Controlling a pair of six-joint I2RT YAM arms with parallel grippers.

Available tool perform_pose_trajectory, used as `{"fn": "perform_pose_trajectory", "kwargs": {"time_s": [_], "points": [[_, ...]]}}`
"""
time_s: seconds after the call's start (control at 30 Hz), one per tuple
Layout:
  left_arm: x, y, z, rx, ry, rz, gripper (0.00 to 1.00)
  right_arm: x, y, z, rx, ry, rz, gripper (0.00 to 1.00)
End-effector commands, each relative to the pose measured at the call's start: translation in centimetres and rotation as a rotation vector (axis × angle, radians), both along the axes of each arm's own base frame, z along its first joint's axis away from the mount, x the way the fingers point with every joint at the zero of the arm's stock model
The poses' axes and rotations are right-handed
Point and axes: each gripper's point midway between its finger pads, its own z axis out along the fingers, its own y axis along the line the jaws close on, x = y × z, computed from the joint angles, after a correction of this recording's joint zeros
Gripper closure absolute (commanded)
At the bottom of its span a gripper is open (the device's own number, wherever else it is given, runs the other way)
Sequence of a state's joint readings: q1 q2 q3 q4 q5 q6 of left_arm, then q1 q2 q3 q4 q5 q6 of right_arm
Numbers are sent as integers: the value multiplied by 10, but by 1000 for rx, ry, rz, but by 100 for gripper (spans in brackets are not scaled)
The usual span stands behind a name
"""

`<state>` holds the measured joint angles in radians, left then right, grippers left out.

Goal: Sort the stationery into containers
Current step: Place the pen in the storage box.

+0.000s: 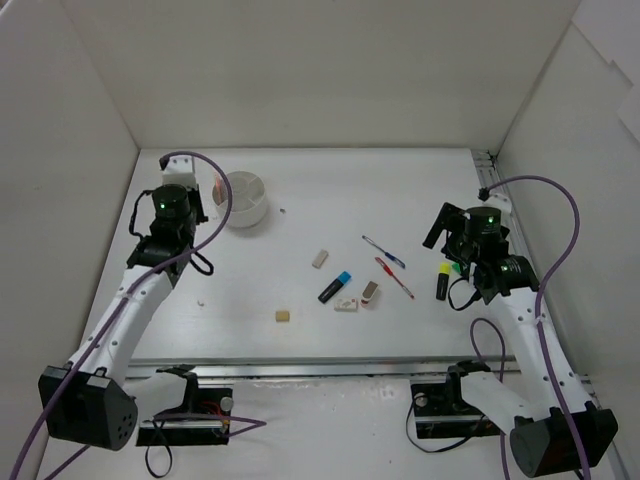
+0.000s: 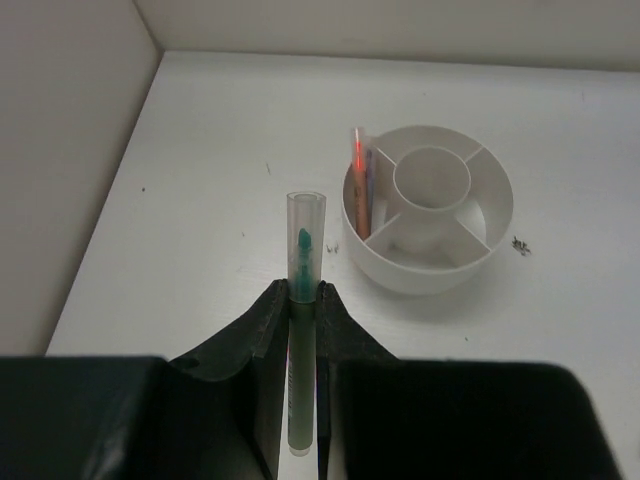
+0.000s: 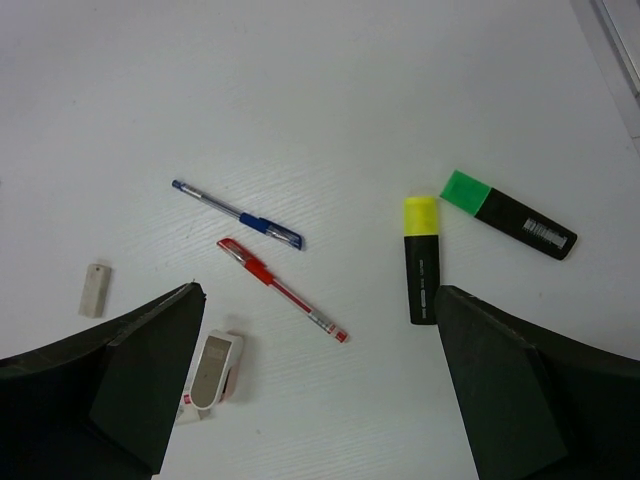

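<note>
My left gripper (image 2: 303, 291) is shut on a pale pen with a clear cap and green tip (image 2: 304, 235), held just left of the round white divided pot (image 2: 430, 272). A red-pink pen (image 2: 360, 178) stands in the pot's left compartment. In the top view the left gripper (image 1: 183, 172) is beside the pot (image 1: 247, 212). My right gripper (image 3: 318, 293) is open and empty above a red pen (image 3: 283, 290), a blue pen (image 3: 238, 215), a yellow-capped marker (image 3: 419, 262) and a green-capped marker (image 3: 510, 215).
Mid-table lie a blue-capped marker (image 1: 334, 286), a beige eraser (image 1: 320, 259), a small beige eraser (image 1: 283, 316), a white eraser (image 1: 347, 304) and a white-grey piece (image 1: 370, 292). White walls enclose the left, back and right sides.
</note>
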<state>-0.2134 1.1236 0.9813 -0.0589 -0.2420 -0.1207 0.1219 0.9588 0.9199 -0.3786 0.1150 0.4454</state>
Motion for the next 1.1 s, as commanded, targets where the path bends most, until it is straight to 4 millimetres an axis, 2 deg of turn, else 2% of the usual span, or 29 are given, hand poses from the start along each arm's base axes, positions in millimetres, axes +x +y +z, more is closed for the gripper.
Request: {"fn": "perform_pose_trajectory", "kwargs": {"time_s": [0.0, 0.03, 0.07, 0.1, 0.13, 0.17, 0.2, 0.23, 0.27, 0.3, 0.33, 0.37, 0.4, 0.43, 0.47, 0.5, 0.57, 0.63, 0.67, 0.7, 0.77, 0.8, 0.87, 0.9, 0.97, 1.0, 1.07], "points": [[33, 2, 76, 35, -225, -85, 97, 14, -2, 28, 14, -81, -19, 2], [42, 5, 71, 39, -212, -95, 97, 14, -1, 29, 21, -83, -22, 2], [48, 18, 71, 45, -213, -81, 97, 15, 0, 30, 27, -86, -26, 2], [56, 16, 80, 39, -240, -121, 98, 15, -1, 31, 33, -91, -31, 2], [66, 22, 72, 33, -222, -118, 99, 15, 1, 31, 45, -94, -36, 2], [73, 36, 73, 29, -236, -108, 100, 15, 0, 30, 49, -91, -40, 2], [78, 32, 76, 18, -249, -161, 100, 15, 0, 29, 53, -92, -45, 2], [89, 37, 65, 7, -240, -168, 100, 15, 2, 29, 57, -92, -43, 2], [96, 47, 70, -7, -272, -169, 100, 15, 0, 28, 57, -93, -49, 2], [100, 40, 70, -29, -280, -235, 100, 15, 0, 29, 58, -93, -54, 2], [111, 41, 58, -56, -267, -261, 100, 15, 0, 28, 59, -92, -52, 2], [116, 37, 68, -90, -308, -319, 99, 15, 1, 31, 58, -100, -46, 2], [120, 30, 69, -106, -314, -358, 99, 14, 1, 31, 57, -101, -41, 2], [130, 31, 59, -120, -302, -378, 99, 14, 0, 33, 56, -107, -43, 2], [135, 28, 66, -121, -325, -405, 98, 13, -3, 36, 48, -118, -53, 2], [143, 28, 56, -141, -308, -407, 98, 11, -4, 37, 38, -121, -54, 2], [152, 26, 60, -155, -325, -422, 98, 9, -7, 41, 24, -138, -59, 2], [163, 27, 49, -171, -318, -421, 97, 7, -9, 42, 17, -144, -61, 2], [167, 26, 55, -171, -342, -431, 97, 6, -11, 46, 13, -156, -70, 2], [173, 25, 44, -195, -325, -438, 97, 6, -12, 45, 3, -155, -73, 2], [180, 23, 49, -201, -340, -453, 96, 5, -18, 45, -16, -153, -96, 2], [187, 19, 36, -215, -319, -456, 96, 6, -19, 45, -23, -152, -95, 2], [196, 15, 37, -228, -326, -465, 96, 6, -20, 41, -33, -140, -99, 2], [201, 15, 27, -242, -312, -463, 96, 6, -21, 39, -43, -131, -96, 2], [206, 2, 28, -248, -332, -471, 96, 6, -22, 35, -55, -119, -91, 2], [210, -1, 19, -247, -323, -467, 97, 5, -24, 34, -58, -117, -95, 2], [216, -1, 18, -218, -325, -440, 97, 5, -25, 35, -58, -119, -96, 2]]}}
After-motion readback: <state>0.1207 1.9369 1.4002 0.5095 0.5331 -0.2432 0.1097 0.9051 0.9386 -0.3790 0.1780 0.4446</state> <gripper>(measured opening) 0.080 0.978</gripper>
